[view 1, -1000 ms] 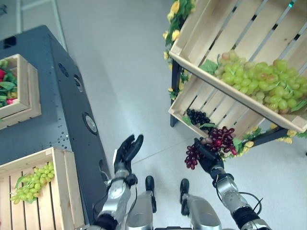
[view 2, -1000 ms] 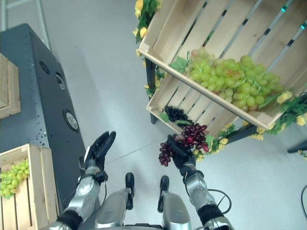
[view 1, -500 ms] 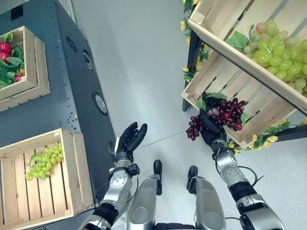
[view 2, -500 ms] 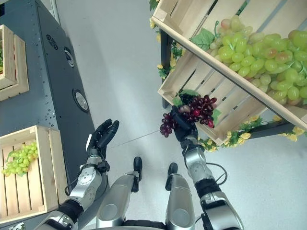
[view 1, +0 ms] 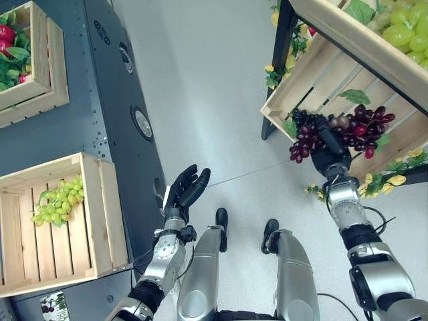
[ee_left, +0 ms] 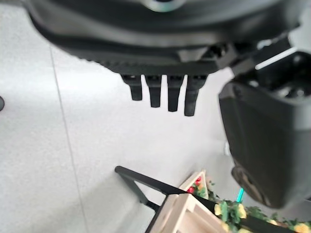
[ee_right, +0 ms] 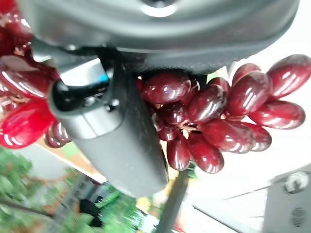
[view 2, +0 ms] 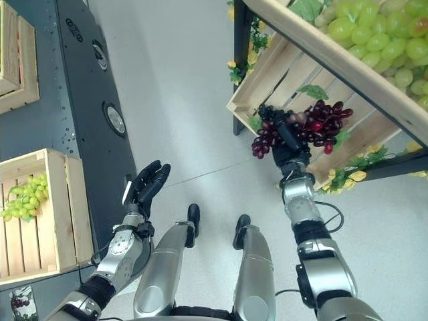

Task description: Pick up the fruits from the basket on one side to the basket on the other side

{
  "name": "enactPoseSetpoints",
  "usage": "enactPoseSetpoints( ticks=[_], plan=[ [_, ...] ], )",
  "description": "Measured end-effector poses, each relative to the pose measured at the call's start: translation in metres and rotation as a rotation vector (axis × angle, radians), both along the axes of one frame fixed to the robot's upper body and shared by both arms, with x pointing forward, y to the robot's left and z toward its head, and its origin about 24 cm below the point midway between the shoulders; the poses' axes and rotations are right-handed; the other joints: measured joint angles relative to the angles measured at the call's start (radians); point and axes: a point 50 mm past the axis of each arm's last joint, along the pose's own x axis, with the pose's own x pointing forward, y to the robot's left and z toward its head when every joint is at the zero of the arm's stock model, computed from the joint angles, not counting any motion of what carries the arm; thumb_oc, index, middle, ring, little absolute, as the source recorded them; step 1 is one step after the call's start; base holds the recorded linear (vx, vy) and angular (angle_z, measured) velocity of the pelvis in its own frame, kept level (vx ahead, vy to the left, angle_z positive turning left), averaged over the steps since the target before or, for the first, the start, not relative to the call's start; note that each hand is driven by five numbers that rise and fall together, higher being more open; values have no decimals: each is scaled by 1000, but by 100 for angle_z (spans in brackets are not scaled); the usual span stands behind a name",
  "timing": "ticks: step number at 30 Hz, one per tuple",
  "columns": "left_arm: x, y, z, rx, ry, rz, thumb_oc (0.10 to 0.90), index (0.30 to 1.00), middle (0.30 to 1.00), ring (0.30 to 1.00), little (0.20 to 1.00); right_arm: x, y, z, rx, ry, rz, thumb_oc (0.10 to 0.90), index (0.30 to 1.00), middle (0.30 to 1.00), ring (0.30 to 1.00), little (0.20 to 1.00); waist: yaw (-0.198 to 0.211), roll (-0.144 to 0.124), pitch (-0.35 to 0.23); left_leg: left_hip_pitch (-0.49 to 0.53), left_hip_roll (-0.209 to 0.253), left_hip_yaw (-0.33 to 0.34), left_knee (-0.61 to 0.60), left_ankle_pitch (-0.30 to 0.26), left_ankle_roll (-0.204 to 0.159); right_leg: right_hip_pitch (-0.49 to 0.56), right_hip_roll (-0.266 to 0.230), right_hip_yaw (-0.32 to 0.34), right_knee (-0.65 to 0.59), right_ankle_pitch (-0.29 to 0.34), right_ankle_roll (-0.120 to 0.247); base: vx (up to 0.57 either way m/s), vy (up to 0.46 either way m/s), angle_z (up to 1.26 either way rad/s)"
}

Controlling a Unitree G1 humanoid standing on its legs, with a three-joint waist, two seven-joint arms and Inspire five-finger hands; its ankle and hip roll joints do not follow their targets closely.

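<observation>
**Red grapes in right hand at lower shelf crate**

Right hand (view 1: 331, 159) is clenched round the red grape bunch (view 1: 348, 130), thumb pressed across the cluster in the right wrist view, at the front edge of the lower shelf crate (view 1: 294, 90). Part of the bunch droops over the thumb side. Likely light, lumpy, floppy; glossy berries look slippery, could detach if squeezed. Best hold judged at the bunch's thick middle or stem, not the loose tail. Left hand (view 1: 184, 192) empty, fingers straight, palm inward beside the dark table (view 1: 100, 100). Target crate (view 1: 100, 200) already has black grapes (view 1: 57, 200).
</observation>
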Motion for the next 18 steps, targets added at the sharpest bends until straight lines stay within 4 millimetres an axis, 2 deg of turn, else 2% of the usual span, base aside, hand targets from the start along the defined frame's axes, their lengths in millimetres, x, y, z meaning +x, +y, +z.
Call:
enactPoseSetpoints(
  ticks=[3,10,18],
  plan=[
    [-1,1,2,21,-4,-17,800,900,900,900,900,8,-17,24,26,-1,-62,400,300,300,300,300,2,5,2,-32,-6,-2,25,-1,1,-31,-9,1,25,-1,0,23,3,4],
    [-1,-2,4,37,-12,-38,800,900,900,900,900,12,-48,47,12,113,-196,400,300,300,300,300,22,8,2,-69,-13,-4,55,-7,10,-65,-20,4,54,-4,4,5,2,2],
    [-3,-3,7,30,-10,-51,800,900,900,900,900,2,-84,58,-359,420,-400,400,300,300,300,300,33,9,2,-84,-20,-4,63,-9,14,-78,-23,6,56,-5,7,0,0,0]
  ],
)
